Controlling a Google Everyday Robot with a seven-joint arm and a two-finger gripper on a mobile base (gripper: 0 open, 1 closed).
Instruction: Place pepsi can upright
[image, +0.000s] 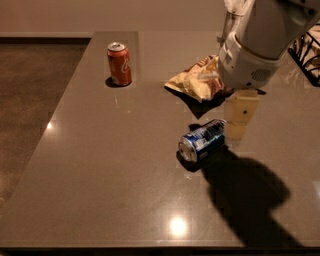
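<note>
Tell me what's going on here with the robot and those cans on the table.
A robot arm is going for the pepsi can, which lies on its side near the middle of the table. The arm's tool hangs right by the can's far end and does not appear to hold it. A red-orange can stands upright at the far left, and a crumpled chip bag lies behind, partly hidden by the arm.

glossy grey-brown table (100, 180) with bright light glints, dark speckled floor (30, 95) at left, pale wall (125, 15) behind
</note>
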